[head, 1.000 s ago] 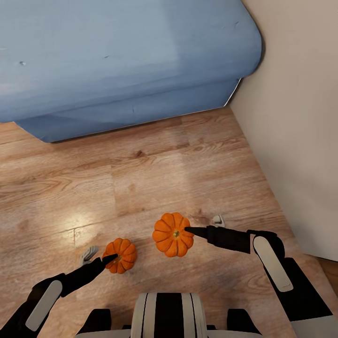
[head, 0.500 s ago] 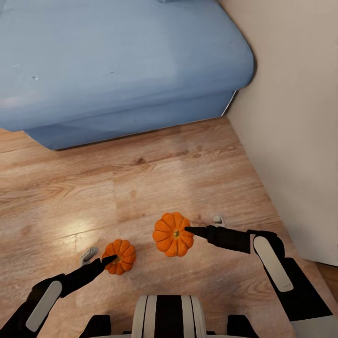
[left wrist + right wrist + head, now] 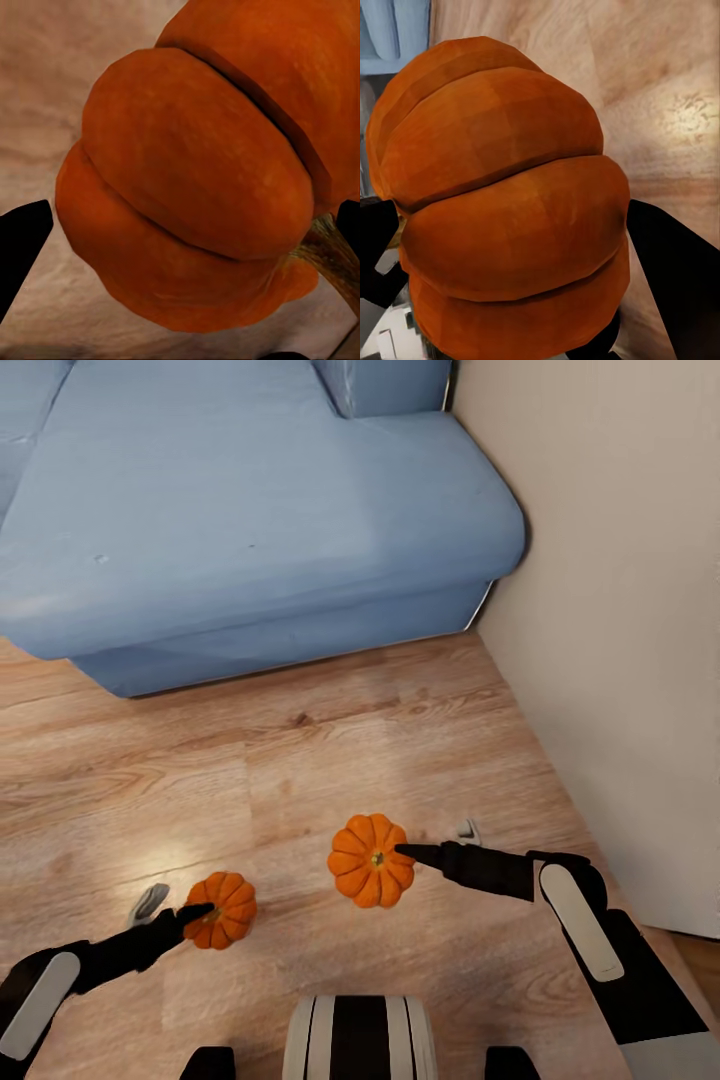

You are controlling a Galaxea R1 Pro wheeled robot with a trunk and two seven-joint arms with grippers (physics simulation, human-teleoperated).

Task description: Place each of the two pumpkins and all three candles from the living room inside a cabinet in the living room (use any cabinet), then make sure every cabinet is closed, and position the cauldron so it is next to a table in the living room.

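Observation:
Two orange ribbed pumpkins are held over the wooden floor, one in each gripper. My left gripper (image 3: pixel 200 913) is shut on the smaller-looking pumpkin (image 3: pixel 224 909) at the lower left. In the left wrist view that pumpkin (image 3: pixel 195 187) sits between dark fingertips (image 3: pixel 22 240). My right gripper (image 3: pixel 405 852) is shut on the other pumpkin (image 3: pixel 368 862) near the middle. In the right wrist view that pumpkin (image 3: pixel 510 202) sits between black fingers (image 3: pixel 675 277). Candles, cabinet, cauldron and table are out of view.
A blue sofa (image 3: pixel 250 530) spans the far side, its front edge low to the floor. A beige wall (image 3: pixel 620 640) runs along the right, close to my right arm. Bare wooden floor (image 3: pixel 350 740) lies between me and the sofa.
The whole head view has shifted, so more of the sofa shows. My left arm has swung out to the left with its pumpkin. The right arm and its pumpkin hold still.

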